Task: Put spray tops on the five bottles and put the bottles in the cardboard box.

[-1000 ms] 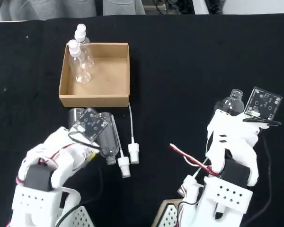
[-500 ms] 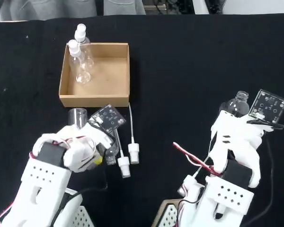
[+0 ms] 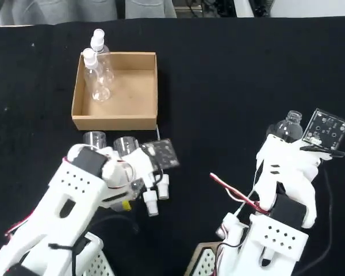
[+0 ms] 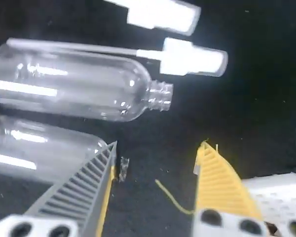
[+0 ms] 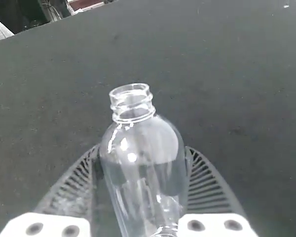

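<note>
Left gripper [image 4: 158, 148]: open, jaws spread, hovering low over the table just off the neck of a lying bottle [image 4: 74, 91].
Right gripper [image 5: 142, 150]: closed around an upright bottle [image 5: 138, 168], neck open and uncapped, well apart from the box.
Second lying bottle [image 4: 39, 153]: beside the first, under the grey jaw.
Spray tops [image 3: 151, 202] [image 3: 163, 185]: three, loose on the table, one by the right arm's base, two side by side; one's tube runs along the first lying bottle.
Box [image 3: 115, 122]: two capped bottles [image 3: 98, 80] in its far left corner.
Risk, left: a jaw coming down may nudge a round bottle and roll it into the tops, or snag the thin tube and drag a top askew.
Risk, right: the smooth bottle may tilt or slip in the grip if a top gets pushed on off-centre.
</note>
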You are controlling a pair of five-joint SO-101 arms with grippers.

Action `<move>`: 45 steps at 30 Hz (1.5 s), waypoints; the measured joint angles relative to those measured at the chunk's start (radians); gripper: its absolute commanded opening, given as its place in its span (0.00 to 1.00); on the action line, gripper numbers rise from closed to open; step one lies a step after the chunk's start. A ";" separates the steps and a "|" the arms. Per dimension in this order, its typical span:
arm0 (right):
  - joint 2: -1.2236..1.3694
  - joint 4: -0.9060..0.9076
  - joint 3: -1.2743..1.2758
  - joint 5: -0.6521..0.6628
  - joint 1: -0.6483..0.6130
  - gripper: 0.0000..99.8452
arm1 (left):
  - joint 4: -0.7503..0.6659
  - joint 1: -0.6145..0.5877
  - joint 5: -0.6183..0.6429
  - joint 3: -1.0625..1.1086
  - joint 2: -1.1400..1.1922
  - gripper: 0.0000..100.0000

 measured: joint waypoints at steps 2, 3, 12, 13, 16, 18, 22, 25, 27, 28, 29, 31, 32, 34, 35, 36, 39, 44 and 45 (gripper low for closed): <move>0.000 0.000 0.000 0.000 0.000 0.07 | 0.000 0.029 -0.032 -0.011 0.020 0.24; 0.000 0.000 0.000 0.000 0.000 0.07 | -0.002 0.041 -0.051 -0.011 0.021 0.24; 0.000 0.000 0.000 0.000 0.025 0.07 | -0.002 0.144 -0.147 -0.011 0.034 0.21; 0.000 0.000 0.000 0.000 0.025 0.07 | -0.002 0.157 -0.155 -0.011 0.034 0.21; 0.000 -0.008 0.000 0.000 0.025 0.07 | -0.002 0.192 -0.173 -0.011 0.034 0.21; 0.000 -0.014 0.000 0.000 0.025 0.07 | -0.002 0.209 -0.176 -0.011 0.034 0.21; 0.000 -0.014 0.000 0.000 0.026 0.07 | -0.002 0.242 -0.176 -0.011 0.034 0.21; 0.000 -0.014 0.000 0.000 0.064 0.07 | -0.034 0.270 -0.176 -0.011 0.034 0.21; 0.000 -0.014 0.000 0.000 0.094 0.07 | -0.072 0.282 -0.176 0.009 0.034 0.21; 0.000 -0.014 0.000 0.000 0.103 0.07 | -0.089 0.292 -0.176 0.028 0.034 0.20; 0.000 -0.014 0.000 0.000 0.109 0.07 | -0.101 0.302 -0.184 0.043 0.034 0.20; 0.000 -0.014 0.000 0.000 0.114 0.07 | -0.115 0.316 -0.216 0.061 0.034 0.20; 0.000 -0.014 0.000 0.000 0.115 0.07 | -0.114 0.318 -0.233 0.069 0.034 0.20; 0.000 -0.014 0.000 0.000 0.115 0.07 | -0.114 0.321 -0.259 0.078 0.034 0.20; 0.000 -0.014 0.000 0.000 0.115 0.07 | -0.114 0.321 -0.269 0.078 0.034 0.20; 0.000 -0.014 0.000 0.000 0.115 0.07 | -0.114 0.321 -0.278 0.078 0.034 0.20; 0.000 -0.015 0.000 0.000 0.115 0.07 | -0.114 0.321 -0.305 0.078 0.034 0.20; 0.000 -0.035 0.000 0.000 0.115 0.07 | -0.157 0.321 -0.331 0.087 0.034 0.20; 0.000 -0.037 0.000 0.000 0.115 0.07 | -0.176 0.321 -0.334 0.103 0.034 0.20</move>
